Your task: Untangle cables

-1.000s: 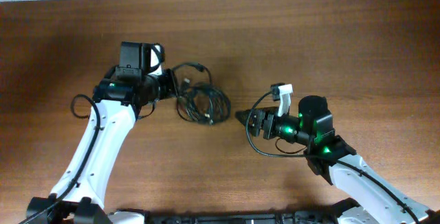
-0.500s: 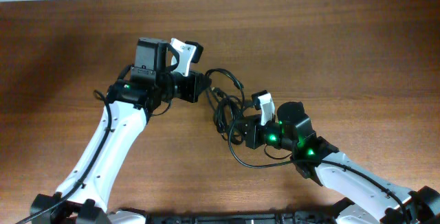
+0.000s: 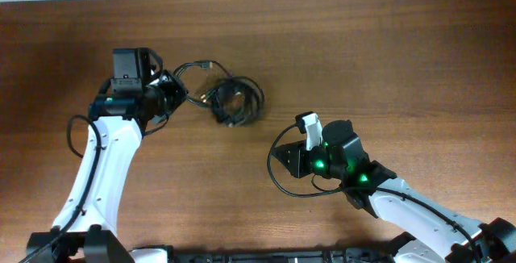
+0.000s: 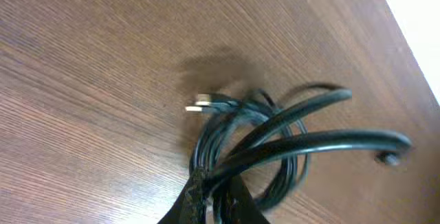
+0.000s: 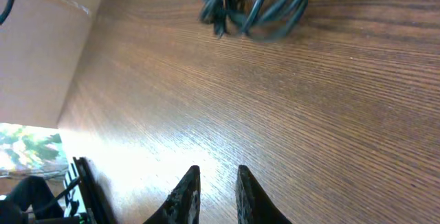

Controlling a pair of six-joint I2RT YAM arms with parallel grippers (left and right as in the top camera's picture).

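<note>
Left gripper clamped on tangled black cable bundle; right gripper jaws nearly together, empty, well apart from bundle.

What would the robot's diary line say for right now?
task: untangle cables | left gripper: shut on cable bundle | right gripper: fingers close together, empty, apart from bundle | bundle: tangled, hanging above table

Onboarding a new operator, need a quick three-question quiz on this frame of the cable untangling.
1. True or false: the right gripper touches the tangled black cable bundle.
2. Which holds the bundle? A) left gripper B) right gripper C) neither
3. Fill in: the surface under the bundle is a brown wooden ___.
Key: 1 false; 2 A; 3 table.
</note>
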